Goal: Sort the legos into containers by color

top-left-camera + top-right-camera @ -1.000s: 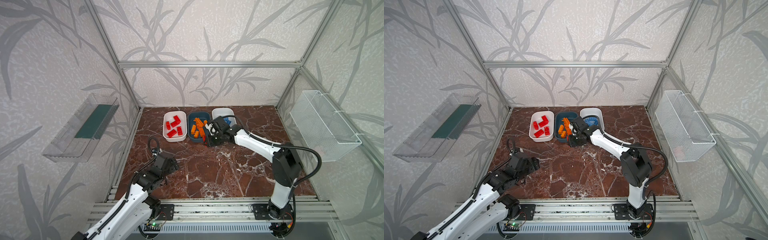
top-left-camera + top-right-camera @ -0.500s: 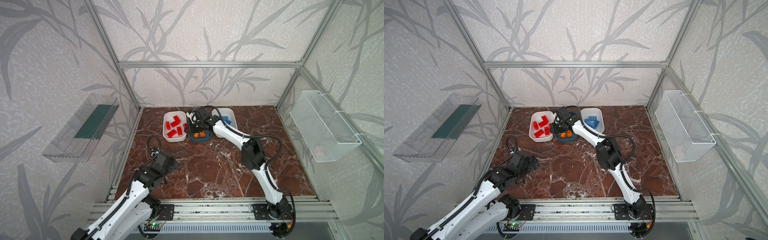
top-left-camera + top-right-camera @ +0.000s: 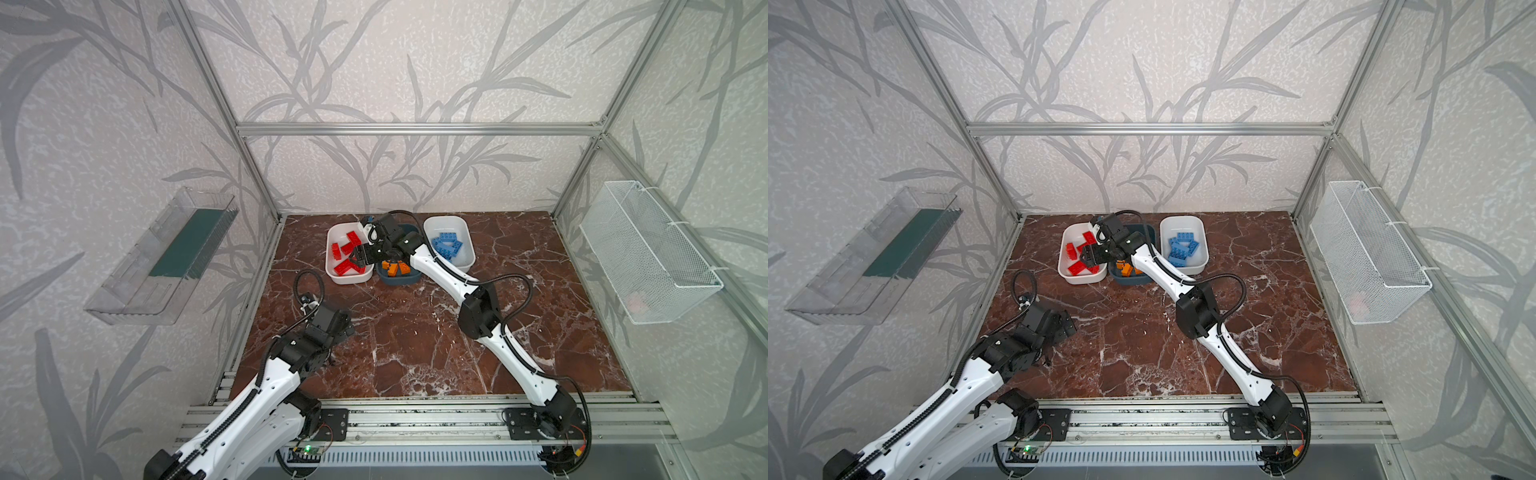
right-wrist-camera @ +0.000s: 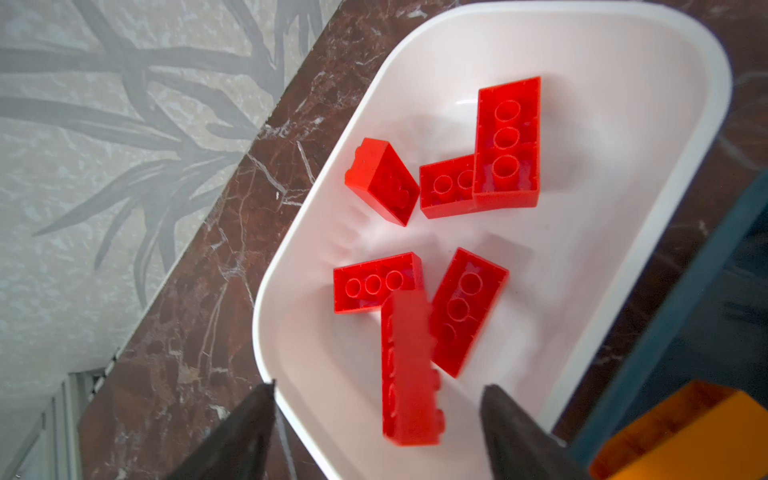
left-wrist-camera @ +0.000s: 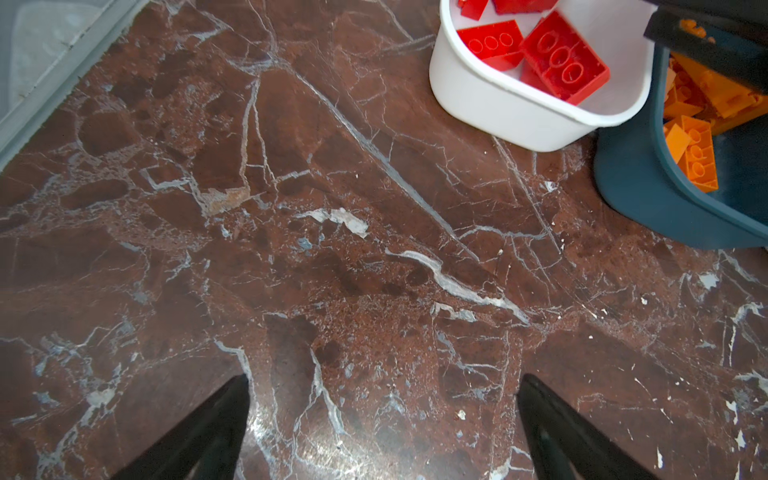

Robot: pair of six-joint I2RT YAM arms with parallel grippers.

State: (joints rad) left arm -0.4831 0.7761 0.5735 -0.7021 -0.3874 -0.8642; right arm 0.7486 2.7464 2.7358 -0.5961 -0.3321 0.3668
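Three containers stand in a row at the back. The left white tub [image 3: 347, 277] holds red legos [image 3: 343, 269]. The teal tub [image 3: 399, 279] holds orange legos [image 3: 395, 268], and the right white tub [image 3: 467, 241] holds blue legos [image 3: 446, 245]. My right gripper [image 4: 379, 386] hangs open over the left white tub [image 4: 291, 249]. A blurred red brick [image 4: 409, 370] is between its fingers, touching neither, above several red legos [image 4: 507, 141]. My left gripper [image 5: 384, 376] is open over bare marble at the front left, with nothing between its fingers.
A clear wall tray [image 3: 166, 257] hangs on the left wall and a white wire mesh basket [image 3: 648, 257] on the right wall. Aluminium rails [image 3: 415, 409] run along the front edge. The right arm [image 3: 478, 307] stretches diagonally across the marble floor.
My right gripper swung left from the teal tub to above the left white tub and opened, letting go of a red brick. The left arm has barely moved.
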